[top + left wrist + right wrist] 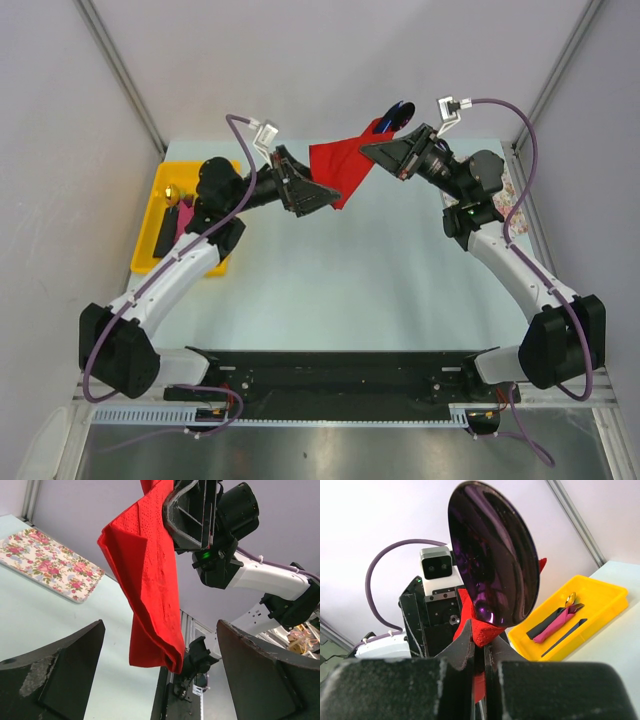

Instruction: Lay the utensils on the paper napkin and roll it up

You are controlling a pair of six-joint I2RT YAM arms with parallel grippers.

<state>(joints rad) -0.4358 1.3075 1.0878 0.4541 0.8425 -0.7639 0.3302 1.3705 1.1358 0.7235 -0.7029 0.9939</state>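
The red paper napkin (343, 168) hangs in the air, folded loosely around a dark purple spoon (400, 112) whose bowl sticks out at its top. My right gripper (388, 152) is shut on the napkin's upper end. In the right wrist view the jaws (482, 640) pinch the red paper (487, 630) right under the spoon bowl (492, 555). My left gripper (322, 192) is open beside the napkin's lower end. In the left wrist view the napkin (150, 590) hangs between the spread fingers (60, 675) without touching them. More utensils, pink (555, 626) and black (542, 625), lie in the yellow tray.
The yellow tray (160, 195) stands at the table's left edge, behind my left arm, and also shows in the right wrist view (600, 600). A white flowered sheet (50, 562) lies flat at the table's right side. The arms' base rail (340, 370) runs along the near edge.
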